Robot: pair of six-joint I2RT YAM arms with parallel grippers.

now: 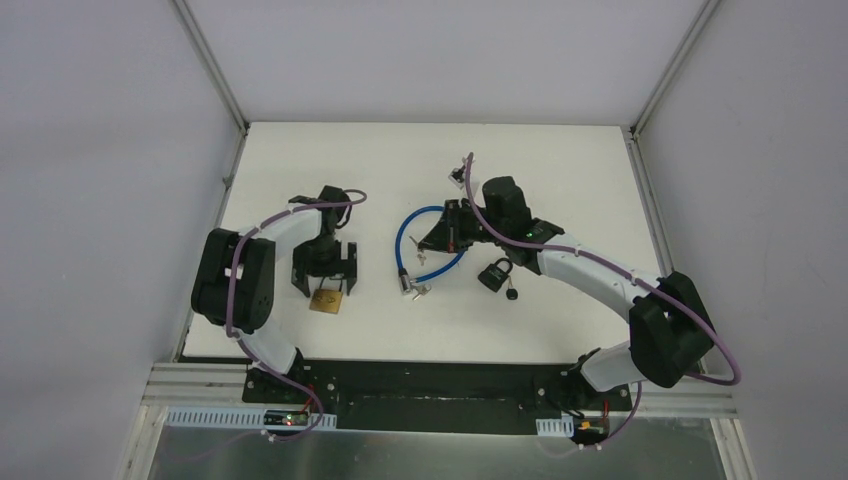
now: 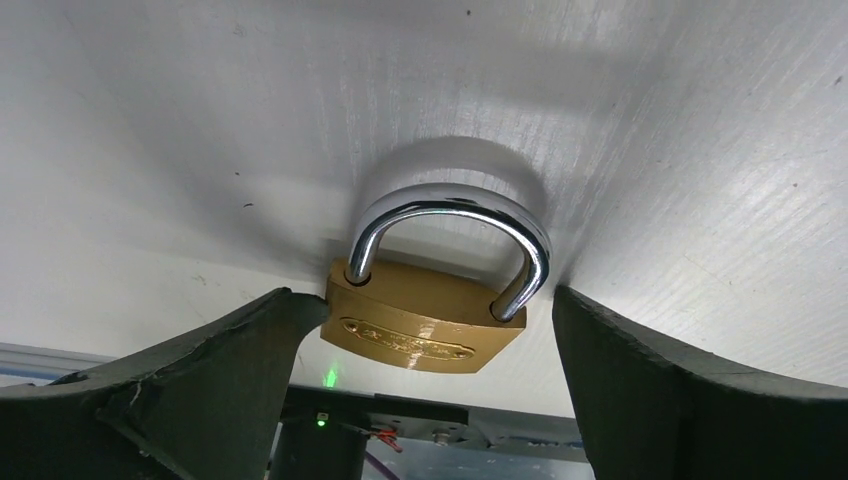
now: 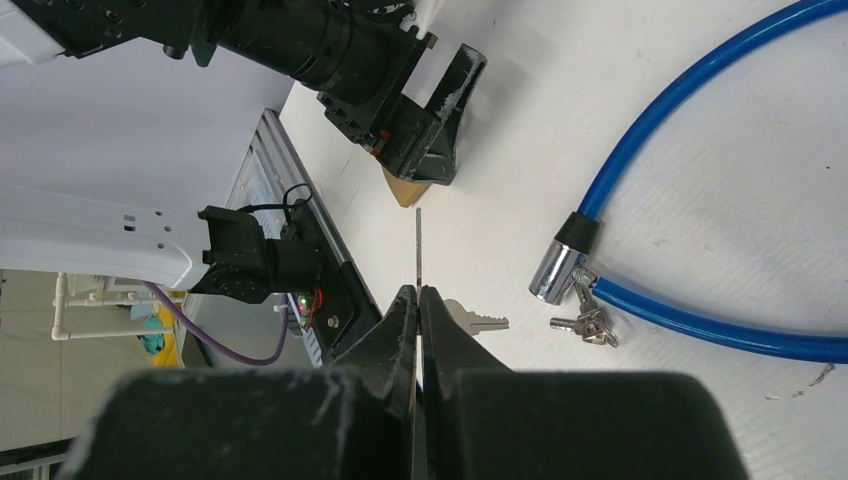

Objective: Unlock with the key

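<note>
A brass padlock (image 2: 425, 330) with a steel shackle (image 2: 450, 205) lies on the white table, also in the top view (image 1: 327, 300). My left gripper (image 2: 425, 292) is open and straddles its body; the left finger (image 2: 210, 370) is at the body's corner, the right finger (image 2: 650, 380) stands apart. In the top view the left gripper (image 1: 325, 272) is just behind the padlock. My right gripper (image 3: 418, 295) is shut on a thin key (image 3: 418, 245), seen edge-on, its blade pointing toward the left gripper and padlock (image 3: 405, 188). In the top view the right gripper (image 1: 440, 235) is mid-table.
A blue cable lock (image 3: 700, 120) (image 1: 400, 235) lies by the right gripper, with a small key bunch (image 3: 590, 325) at its metal end. A second silver key (image 3: 478, 320) hangs from the right gripper, with the held key. A black padlock (image 1: 494, 275) sits right of the cable.
</note>
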